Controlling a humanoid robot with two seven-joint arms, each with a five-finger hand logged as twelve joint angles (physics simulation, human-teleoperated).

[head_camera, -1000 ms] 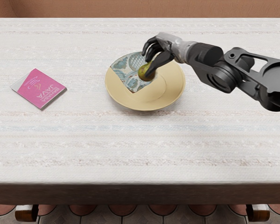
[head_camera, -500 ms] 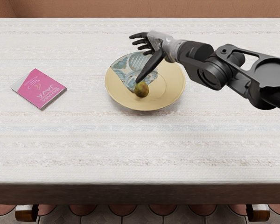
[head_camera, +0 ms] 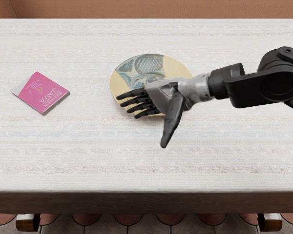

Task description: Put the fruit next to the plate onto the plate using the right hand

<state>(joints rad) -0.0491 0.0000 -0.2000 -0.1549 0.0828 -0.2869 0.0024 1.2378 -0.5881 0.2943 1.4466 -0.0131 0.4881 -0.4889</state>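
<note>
Hovering right hand, round patterned plate

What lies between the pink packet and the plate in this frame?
Nothing. In the head view, only bare tablecloth runs from the pink packet to the left rim of the plate.

Yellow, blue-patterned plate; pink packet

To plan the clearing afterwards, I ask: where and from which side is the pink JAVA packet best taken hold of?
The pink JAVA packet lies flat and thin on the table, turned diagonally. Probably come straight from above and pinch two opposite edges, wrist turned to match its slant.
</note>
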